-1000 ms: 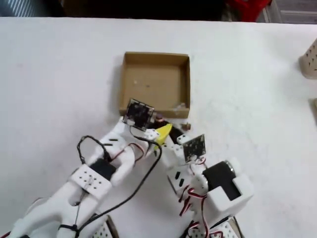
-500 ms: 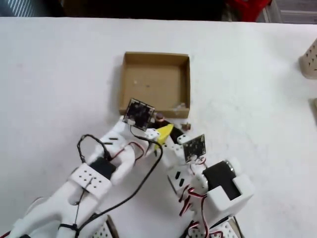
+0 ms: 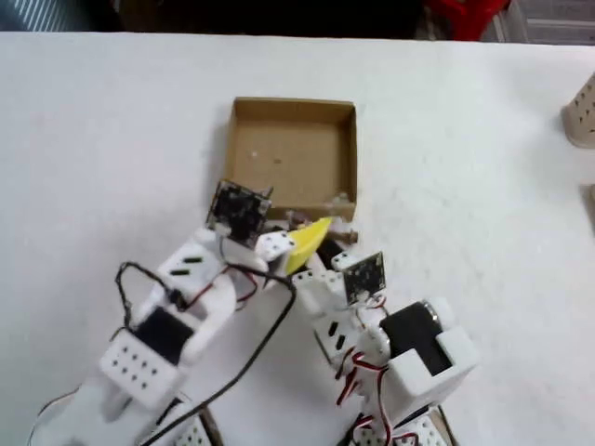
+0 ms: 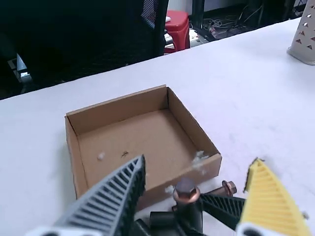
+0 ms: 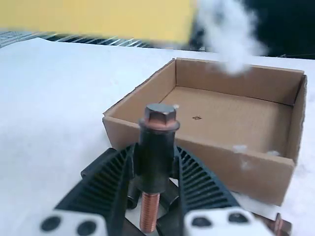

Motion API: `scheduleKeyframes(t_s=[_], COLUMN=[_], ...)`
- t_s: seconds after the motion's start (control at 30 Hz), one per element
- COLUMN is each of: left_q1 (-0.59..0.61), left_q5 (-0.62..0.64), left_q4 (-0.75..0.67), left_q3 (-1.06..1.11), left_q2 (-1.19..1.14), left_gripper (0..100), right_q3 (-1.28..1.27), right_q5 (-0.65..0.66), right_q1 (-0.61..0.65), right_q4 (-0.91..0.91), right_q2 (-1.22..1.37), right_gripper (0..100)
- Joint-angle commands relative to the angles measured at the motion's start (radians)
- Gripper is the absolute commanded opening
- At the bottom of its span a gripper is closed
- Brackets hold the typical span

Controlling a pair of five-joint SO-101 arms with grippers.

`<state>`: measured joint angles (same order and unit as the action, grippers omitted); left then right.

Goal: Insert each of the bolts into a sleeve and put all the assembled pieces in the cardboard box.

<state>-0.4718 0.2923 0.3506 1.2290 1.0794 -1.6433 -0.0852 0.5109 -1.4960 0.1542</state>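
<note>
The cardboard box (image 3: 293, 158) lies open at mid-table, with no parts in it, only bits of white fluff. Just in front of its near wall, my right gripper (image 5: 155, 162) is shut on a black sleeve (image 5: 155, 155). It holds the sleeve upright, with a copper bolt (image 5: 160, 115) seated in it and the thread poking out below. My left gripper (image 4: 197, 167) is open, its grey finger (image 4: 115, 199) and yellow finger (image 4: 268, 201) straddling the sleeve (image 4: 187, 209) without touching. A loose bolt (image 4: 227, 187) lies on the table beside the box (image 4: 142, 132).
A beige perforated holder (image 3: 581, 111) stands at the table's right edge. Both arms (image 3: 167, 325) crowd the near side in front of the box. The white table stretches open to the left, right and behind the box. A dark chair and red stool sit beyond the far edge.
My left arm has swung left and lifted, and its fingers have spread away from the bolt and sleeve. The right arm has kept still with the sleeve.
</note>
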Motion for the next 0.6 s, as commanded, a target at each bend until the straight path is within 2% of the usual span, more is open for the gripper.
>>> scheduleKeyframes(t_s=[0.0,0.17,0.37,0.57], left_q1=[0.024,0.160,0.328,0.450], left_q5=[-0.002,-0.002,-0.002,-0.009], left_q4=[0.241,0.387,0.512,0.532], left_q3=[-0.051,-0.049,-0.040,0.123], left_q2=[0.263,0.429,0.452,0.453], left_gripper=[34,34,34,35], right_q3=[0.005,0.005,0.018,0.018], right_q5=[0.000,0.000,0.000,0.000], right_q1=[-0.012,-0.016,-0.054,-0.059], right_q4=[-0.008,-0.008,-0.008,-0.008], right_q2=[-0.007,-0.008,-0.008,-0.012], right_gripper=[1.8,1.8,1.8,1.7])
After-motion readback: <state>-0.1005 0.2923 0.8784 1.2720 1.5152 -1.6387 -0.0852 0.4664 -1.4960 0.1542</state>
